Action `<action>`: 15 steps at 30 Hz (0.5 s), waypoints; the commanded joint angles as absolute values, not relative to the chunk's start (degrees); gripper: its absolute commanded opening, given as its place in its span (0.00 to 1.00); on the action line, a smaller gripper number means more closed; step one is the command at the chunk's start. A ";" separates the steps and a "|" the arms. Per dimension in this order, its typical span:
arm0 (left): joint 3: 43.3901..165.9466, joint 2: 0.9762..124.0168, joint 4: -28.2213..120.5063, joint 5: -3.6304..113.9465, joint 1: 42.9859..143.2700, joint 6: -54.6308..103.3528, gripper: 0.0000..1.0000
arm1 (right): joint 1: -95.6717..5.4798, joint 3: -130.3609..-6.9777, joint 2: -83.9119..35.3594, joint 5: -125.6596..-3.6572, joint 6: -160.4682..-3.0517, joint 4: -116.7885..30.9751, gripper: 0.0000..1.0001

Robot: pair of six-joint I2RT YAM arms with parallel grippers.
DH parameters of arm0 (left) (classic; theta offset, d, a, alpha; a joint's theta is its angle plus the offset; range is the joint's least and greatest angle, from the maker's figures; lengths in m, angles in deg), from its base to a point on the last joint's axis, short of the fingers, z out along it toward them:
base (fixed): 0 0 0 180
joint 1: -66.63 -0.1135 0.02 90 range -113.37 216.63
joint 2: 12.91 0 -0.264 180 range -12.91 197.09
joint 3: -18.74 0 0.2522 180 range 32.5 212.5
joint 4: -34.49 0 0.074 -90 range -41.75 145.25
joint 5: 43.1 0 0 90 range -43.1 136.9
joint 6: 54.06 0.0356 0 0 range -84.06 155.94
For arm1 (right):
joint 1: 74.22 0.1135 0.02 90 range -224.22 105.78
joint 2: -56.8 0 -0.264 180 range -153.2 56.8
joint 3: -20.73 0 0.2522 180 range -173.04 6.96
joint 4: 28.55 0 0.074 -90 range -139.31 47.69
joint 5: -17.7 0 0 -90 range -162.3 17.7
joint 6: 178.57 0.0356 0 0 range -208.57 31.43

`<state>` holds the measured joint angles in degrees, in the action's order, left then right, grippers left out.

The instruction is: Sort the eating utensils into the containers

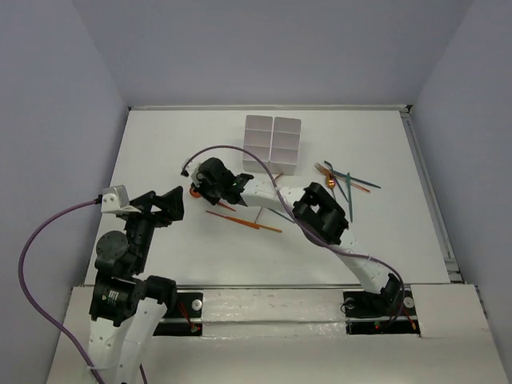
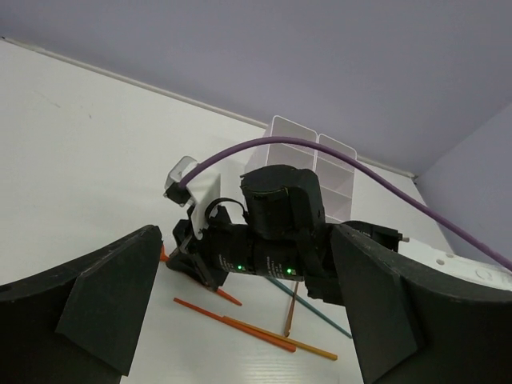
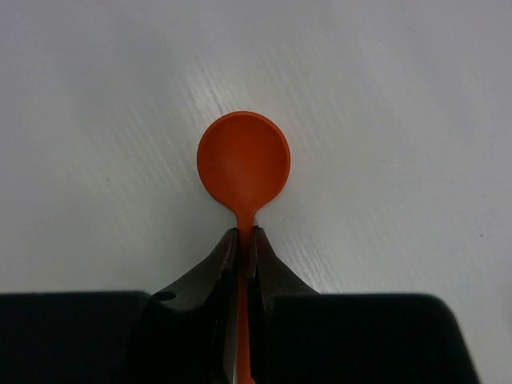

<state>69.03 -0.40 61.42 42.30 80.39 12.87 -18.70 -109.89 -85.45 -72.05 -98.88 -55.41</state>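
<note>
Light is even and diffuse in all three views, with no hard glare. From the top, the white table point(image 1: 160, 144) is bright, and shadows under the right arm point(image 1: 320, 216) are faint and soft. In the right wrist view the spoon point(image 3: 244, 164) just beyond the fingers point(image 3: 200, 276) is sharp, with a thin soft shadow at its rim. The fingers themselves are near-black with almost no detail, and the table greys toward the far corners. In the left wrist view the fingers point(image 2: 104, 312) are dark and matte. Beyond them the table edge runs tilted, and small green lights point(image 2: 238, 266) glow on the right arm.
</note>
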 commanded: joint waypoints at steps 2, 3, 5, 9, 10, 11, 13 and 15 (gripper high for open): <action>70.29 -0.96 59.50 41.71 80.08 12.65 0.99 | -23.77 -101.94 -75.31 -74.23 -97.46 -34.36 0.07; 70.29 -0.87 59.41 41.89 80.08 12.56 0.99 | -24.30 -100.97 -73.73 -74.23 -97.10 -32.14 0.07; 70.20 -0.69 59.32 42.06 80.08 12.65 0.99 | -26.32 -98.42 -69.70 -74.41 -95.52 -26.62 0.07; 70.29 -0.61 59.32 42.06 80.08 12.74 0.99 | -30.09 -94.64 -64.67 -75.63 -92.62 -18.25 0.07; 70.29 -0.52 59.23 42.06 80.08 12.82 0.99 | -30.80 -93.94 -64.14 -76.07 -92.10 -16.75 0.07; 70.29 -0.43 59.15 42.15 80.08 12.74 0.99 | -31.41 -93.15 -63.61 -76.86 -91.74 -15.08 0.07; 70.29 0.09 59.14 42.24 80.08 12.83 0.99 | -32.56 -91.74 -63.17 -79.50 -92.44 -9.20 0.07; 70.29 0.45 59.23 42.24 80.08 12.91 0.99 | -33.44 -91.39 -63.43 -81.79 -93.14 -6.55 0.07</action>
<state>69.03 -0.37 61.39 42.32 80.39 12.85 -33.08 -93.24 -64.32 -76.92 -93.63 -20.64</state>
